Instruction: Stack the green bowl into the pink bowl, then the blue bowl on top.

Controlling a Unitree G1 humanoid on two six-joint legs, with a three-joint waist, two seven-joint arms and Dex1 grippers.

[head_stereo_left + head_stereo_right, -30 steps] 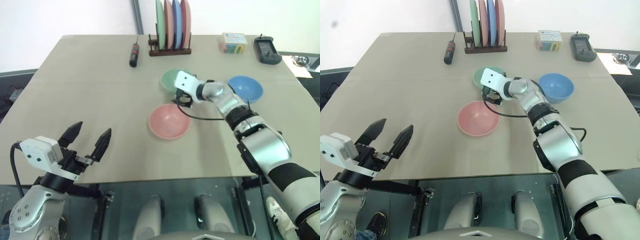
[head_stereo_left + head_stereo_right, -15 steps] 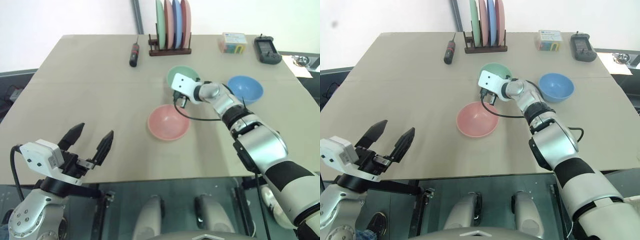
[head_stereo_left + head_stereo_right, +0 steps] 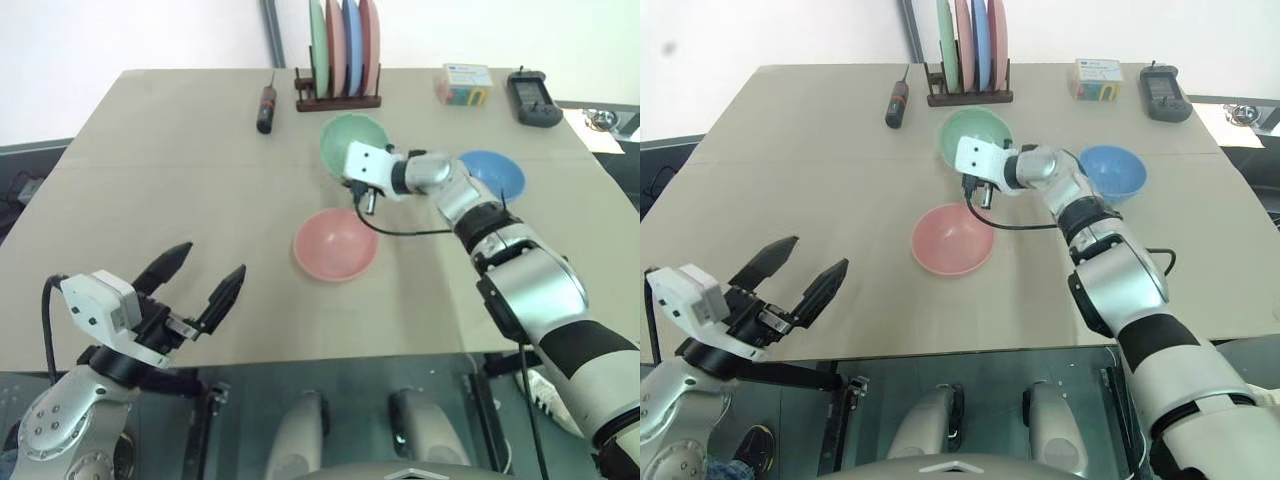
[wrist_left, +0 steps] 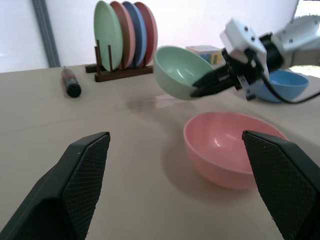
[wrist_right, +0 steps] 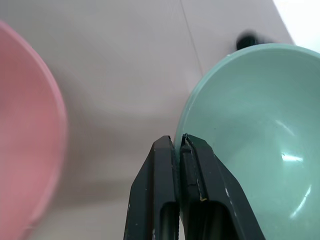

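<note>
Above the table, right gripper (image 4: 210, 82) has lifted green bowl (image 4: 177, 71).

The green bowl (image 3: 352, 140) hangs tilted behind the pink bowl (image 3: 335, 244), left of the blue bowl (image 3: 495, 172).

The scene is evenly and brightly lit from above. A soft shadow is cast on the beige counter (image 4: 60, 150) beneath the raised pale mint-green plastic bowl (image 4: 177, 71). A small glare spot is noted inside it. The salmon-pink plastic bowl (image 5: 25, 140) is rendered blurred in the right wrist view.
</note>
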